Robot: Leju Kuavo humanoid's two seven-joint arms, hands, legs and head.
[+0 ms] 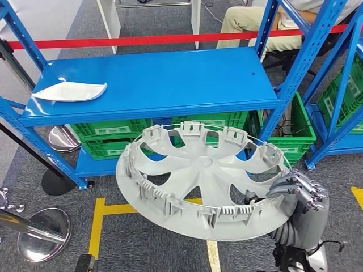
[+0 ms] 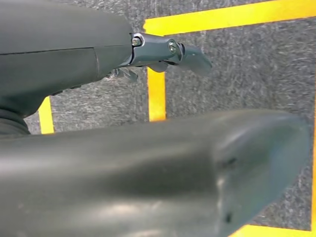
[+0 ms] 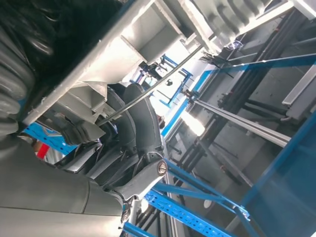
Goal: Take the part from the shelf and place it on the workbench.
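Observation:
A large grey wheel cover (image 1: 201,181), inner side up with ribs and clips around its rim, hangs in front of the blue shelf (image 1: 163,79), clear of it and tilted. My right hand (image 1: 302,190) grips its right rim, fingers curled over the edge. In the right wrist view the cover's pale rim (image 3: 123,44) and wire ring run across my right hand (image 3: 134,148), whose fingers close on it. My left hand (image 2: 164,52) hangs over the grey carpet and yellow floor lines, fingers stretched out and holding nothing.
A white curved part (image 1: 70,90) lies at the shelf's left end. Green crates (image 1: 111,139) sit on the lower level and to the right. A red bar (image 1: 171,39) crosses behind the shelf, with a seated person (image 1: 257,20) beyond. Chrome post bases (image 1: 42,232) stand at left.

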